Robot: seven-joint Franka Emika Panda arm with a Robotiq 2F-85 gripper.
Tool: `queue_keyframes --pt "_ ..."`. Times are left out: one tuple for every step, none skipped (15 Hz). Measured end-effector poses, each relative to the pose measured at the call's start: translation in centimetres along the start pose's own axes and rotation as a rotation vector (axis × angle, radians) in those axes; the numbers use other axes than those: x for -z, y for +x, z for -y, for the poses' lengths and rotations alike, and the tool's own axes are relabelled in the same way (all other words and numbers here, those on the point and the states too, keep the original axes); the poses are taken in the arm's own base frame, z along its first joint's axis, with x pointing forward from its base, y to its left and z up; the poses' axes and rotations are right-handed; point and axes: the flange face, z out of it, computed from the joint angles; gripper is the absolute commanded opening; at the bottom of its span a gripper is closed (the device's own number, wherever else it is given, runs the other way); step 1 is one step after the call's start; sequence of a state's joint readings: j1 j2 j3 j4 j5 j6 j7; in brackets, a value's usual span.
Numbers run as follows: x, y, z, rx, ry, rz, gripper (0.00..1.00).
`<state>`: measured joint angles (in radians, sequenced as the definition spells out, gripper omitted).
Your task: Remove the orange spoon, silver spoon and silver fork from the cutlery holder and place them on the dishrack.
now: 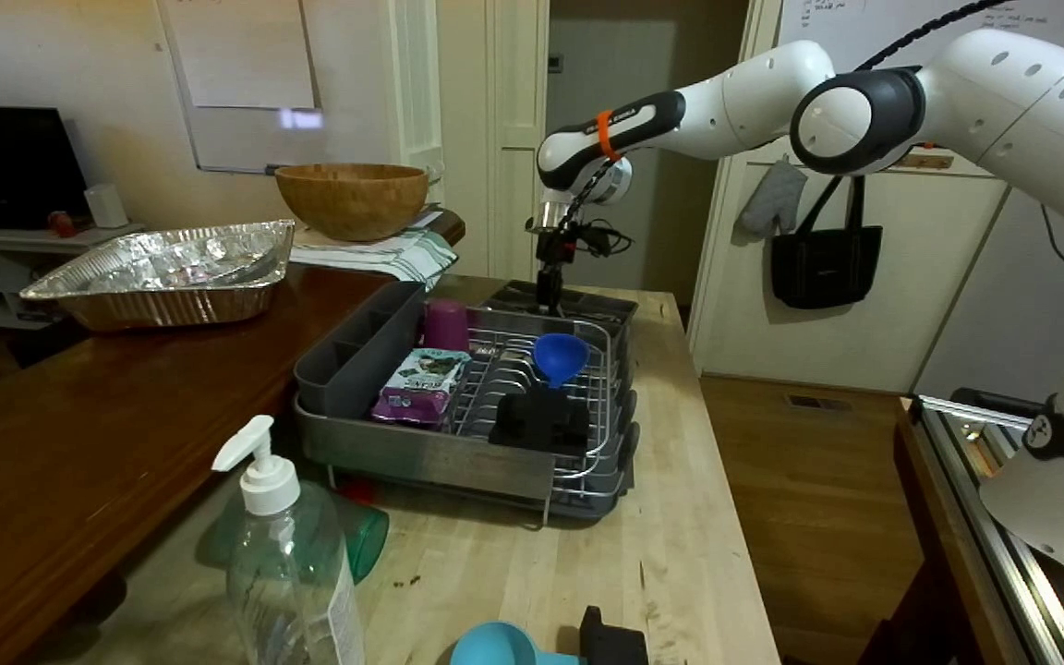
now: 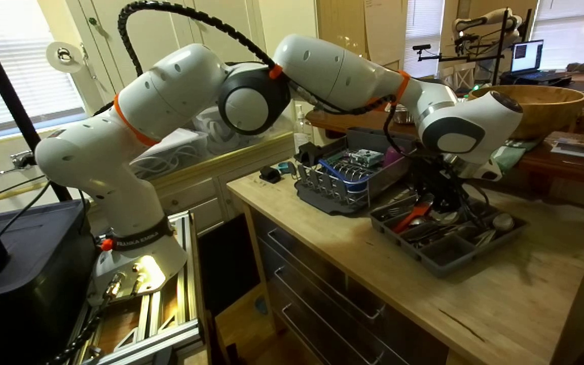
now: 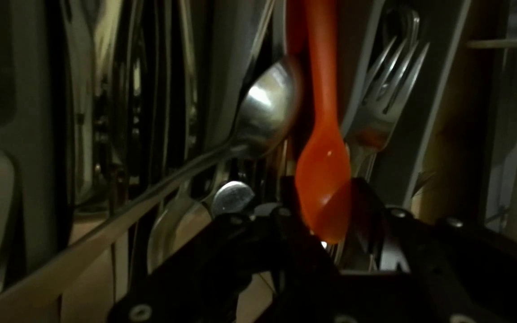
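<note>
The orange spoon point(image 3: 326, 161) lies in the cutlery holder, its bowl between my fingertips and its handle pointing away. My gripper point(image 3: 323, 193) has a finger against each side of the bowl and looks shut on it. In an exterior view the gripper point(image 2: 441, 205) is down in the grey cutlery holder point(image 2: 449, 251), beside orange-red plastic point(image 2: 414, 215). A silver spoon point(image 3: 269, 105) lies just left of the orange spoon in the wrist view; a silver fork point(image 3: 386, 96) lies right of it, beyond a divider. The dishrack point(image 1: 430, 457) stands beside the holder; it also shows in an exterior view point(image 2: 330, 203).
The rack holds a purple cup point(image 1: 446, 325), a packet point(image 1: 421, 383), a blue funnel-like scoop point(image 1: 560, 356) and a dark block point(image 1: 541, 420). A grey caddy point(image 1: 356, 356) lines one side. A soap bottle point(image 1: 287, 554) and turquoise scoop point(image 1: 500, 645) stand in front. More cutlery surrounds the fingers.
</note>
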<state>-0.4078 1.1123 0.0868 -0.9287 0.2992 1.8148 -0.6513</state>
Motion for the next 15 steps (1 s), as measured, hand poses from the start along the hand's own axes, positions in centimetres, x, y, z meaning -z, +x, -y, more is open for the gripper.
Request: queue_keyframes --pt "0.2 0.0 0.0 -0.015 0.000 0.001 0.08" --pt "0.5 -0.1 -0.1 -0.030 -0.001 0.001 0.08" --pt "0.8 -0.2 -0.2 -0.046 -0.003 -0.001 0.08" --pt "1.1 -0.2 -0.3 -0.059 -0.006 -0.005 0.08" --pt "1.6 -0.3 -0.3 -0.067 -0.009 -0.010 0.08" --pt "2.2 -0.3 -0.3 -0.070 -0.012 -0.017 0.08" --pt "2.8 -0.3 -0.2 -0.071 -0.016 -0.025 0.08" --pt "3.7 -0.2 -0.1 -0.071 -0.021 -0.035 0.08" --pt "4.6 -0.2 0.0 -0.070 -0.027 -0.050 0.08" --pt "5.6 0.0 0.2 -0.067 -0.036 -0.072 0.08" --pt "6.6 0.3 0.6 -0.060 -0.046 -0.094 0.08" --pt "7.6 0.7 1.1 -0.049 -0.056 -0.123 0.08" --pt "8.6 1.1 1.8 -0.036 -0.064 -0.152 0.08" --pt "9.4 1.7 2.8 -0.019 -0.071 -0.182 0.08" --pt "10.1 2.3 3.9 0.007 -0.078 -0.206 0.08"
